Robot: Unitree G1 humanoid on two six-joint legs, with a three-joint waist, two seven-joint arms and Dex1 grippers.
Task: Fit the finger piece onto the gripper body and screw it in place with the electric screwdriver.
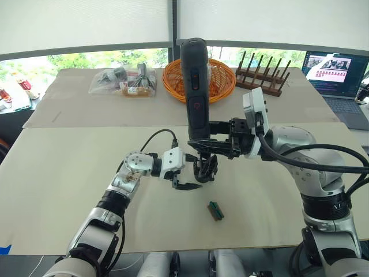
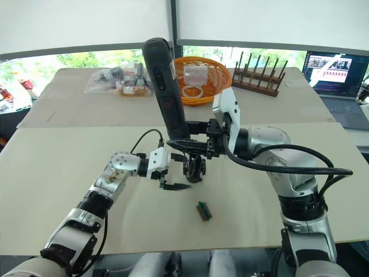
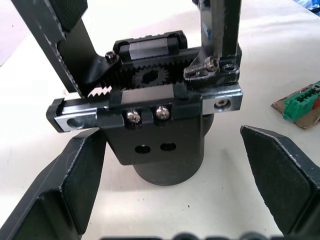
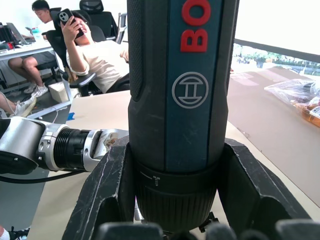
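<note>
My right gripper (image 1: 200,142) is shut on the electric screwdriver (image 1: 195,81), a thick black tool with red markings. It holds the tool upright, tip down, over the gripper body (image 1: 205,167). The gripper body (image 3: 160,145) stands on the table on its round base, with a toothed rail across its top. A black finger piece (image 3: 220,25) rises from one end of the rail, with a screw (image 3: 202,67) lying at its foot. Another black finger (image 3: 65,40) stands at the other end. My left gripper (image 3: 172,145) is open, its fingers on either side of the base without touching it.
A small green-and-brown block (image 1: 215,210) lies on the table just in front of the gripper body. At the back stand an orange basket (image 1: 226,81), a wooden rack (image 1: 262,72), a plastic bag of items (image 1: 124,81) and a laptop (image 1: 340,75). A seated person (image 4: 95,55) is beyond the table.
</note>
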